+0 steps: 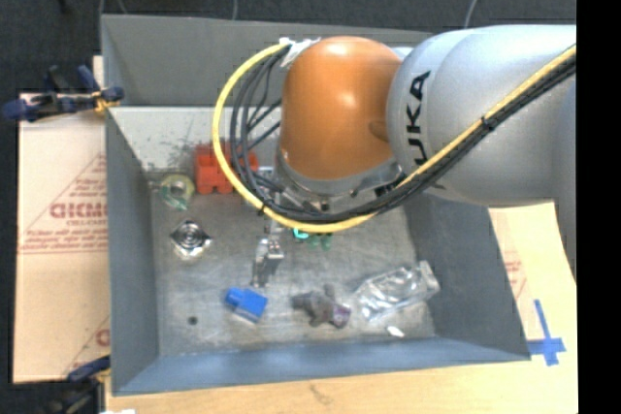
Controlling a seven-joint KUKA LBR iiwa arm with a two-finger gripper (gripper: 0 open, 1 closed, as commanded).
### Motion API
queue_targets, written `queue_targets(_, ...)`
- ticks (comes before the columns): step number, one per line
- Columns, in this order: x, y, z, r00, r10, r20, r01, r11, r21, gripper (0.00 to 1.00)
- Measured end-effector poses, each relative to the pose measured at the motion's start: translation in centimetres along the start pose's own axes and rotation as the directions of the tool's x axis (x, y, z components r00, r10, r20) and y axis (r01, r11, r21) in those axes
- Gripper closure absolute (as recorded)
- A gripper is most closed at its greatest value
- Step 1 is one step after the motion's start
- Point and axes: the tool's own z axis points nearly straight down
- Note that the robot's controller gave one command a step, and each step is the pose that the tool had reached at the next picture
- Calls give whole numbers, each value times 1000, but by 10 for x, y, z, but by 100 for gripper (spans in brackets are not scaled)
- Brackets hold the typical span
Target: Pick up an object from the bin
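My gripper (267,264) reaches down from under the arm's orange cover into the middle of the bin. It hangs just above and slightly right of a small blue block (246,302) lying on the bin floor near the front. A dark grey and purple piece (322,308) lies to the right of the blue block. A shiny metal knob (190,239) sits to the gripper's left. Nothing shows in the gripper.
A red-orange block (209,172) and a clear greenish ring (177,190) lie at the back left, partly under the arm's cables. A crumpled clear plastic wrapper (393,291) lies at the front right, with a small white scrap (395,331) before it.
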Motion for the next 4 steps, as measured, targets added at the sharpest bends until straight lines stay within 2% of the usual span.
queue_targets(1,33,-48,141,998,-56,-3,56,998,2,0)
queue_targets(2,31,-46,136,999,-54,6,54,999,-1,100)
queue_targets(3,31,-46,136,999,-53,5,53,999,-1,0)
queue_targets(4,33,2,145,999,50,9,-50,999,-3,0)
